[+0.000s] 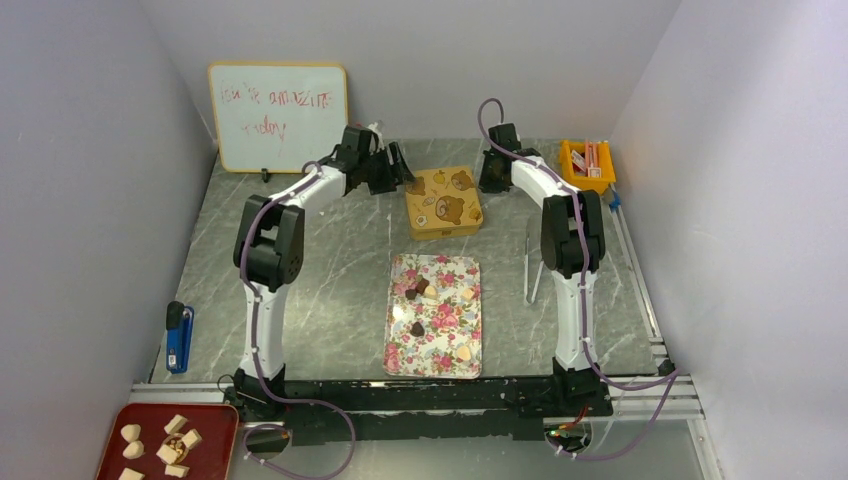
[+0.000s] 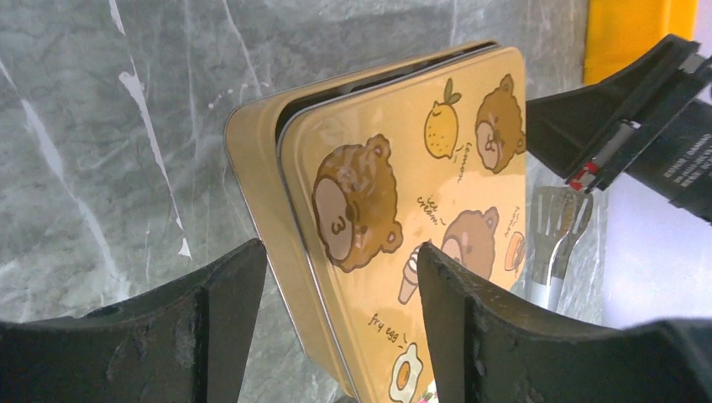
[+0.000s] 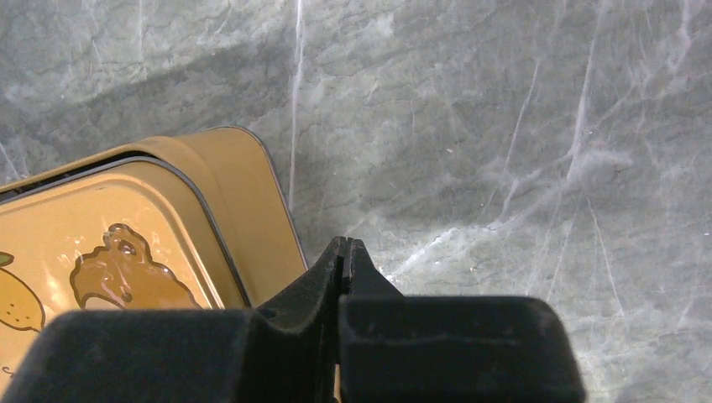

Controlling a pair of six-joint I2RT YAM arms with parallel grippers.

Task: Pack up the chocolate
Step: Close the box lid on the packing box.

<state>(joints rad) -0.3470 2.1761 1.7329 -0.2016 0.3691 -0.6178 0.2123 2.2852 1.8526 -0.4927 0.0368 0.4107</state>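
At the lower left corner of the top view, note the red tray [image 1: 215,425] carrying pale beige chunks [image 1: 176,424]. Just above it, a blue tool [image 1: 178,338] lies on the desk [image 1: 330,270] at the left edge.

Locate the chocolate [image 1: 417,328] on the floral tray [image 1: 400,358] at the centre of the frame, between the two arms. Six pieces are visible: three clustered at the tray's upper left, one tan piece at its upper right, one dark piece near its middle, and one tan piece at its lower right. Neither arm touches the tray. Metal tongs [image 1: 530,262] lie to its right.

Above the floral tray sits a yellow tin [image 1: 445,202] printed with bears, its lid in place.

Check the left fingers [image 2: 210,336]: they are spread wide and hold nothing, with the tin's left end seen through the gap. The right fingers [image 3: 311,294] are pressed together with nothing between them, their tip just beside the tin's right corner; you cannot tell whether they touch it.

At the far edge, a whiteboard [image 1: 278,116] leans at the upper left and an orange bin [image 1: 587,165] sits at the upper right.
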